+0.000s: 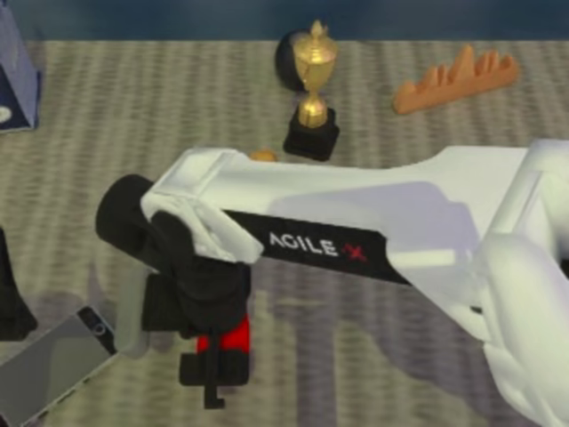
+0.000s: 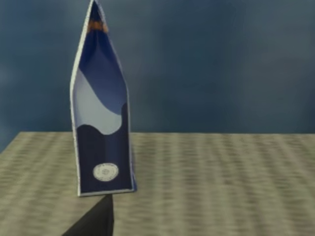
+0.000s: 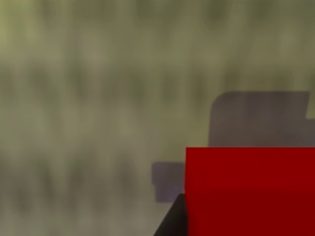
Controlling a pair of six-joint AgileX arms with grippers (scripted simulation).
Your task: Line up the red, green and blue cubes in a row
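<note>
- right gripper (image 1: 216, 360) low at the table's (image 1: 373, 356) lower-left middle; jaws closed around red cube (image 1: 233, 335); arm reads "AGILE·X"
- green and blue cubes not visible
- left gripper barely in view; jaw state cannot tell
- trophy (image 1: 314, 84), smartphone (image 1: 49, 365), milk carton (image 2: 101, 108) around

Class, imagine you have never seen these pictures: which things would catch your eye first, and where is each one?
The big white right arm sweeps across the table from the right, its dark right gripper low at the front left of centre with the bright red cube showing between its parts. Behind it, toward the far edge, stands a gold trophy on a black base. In the left wrist view a tall blue and white carton stands upright on the table.
</note>
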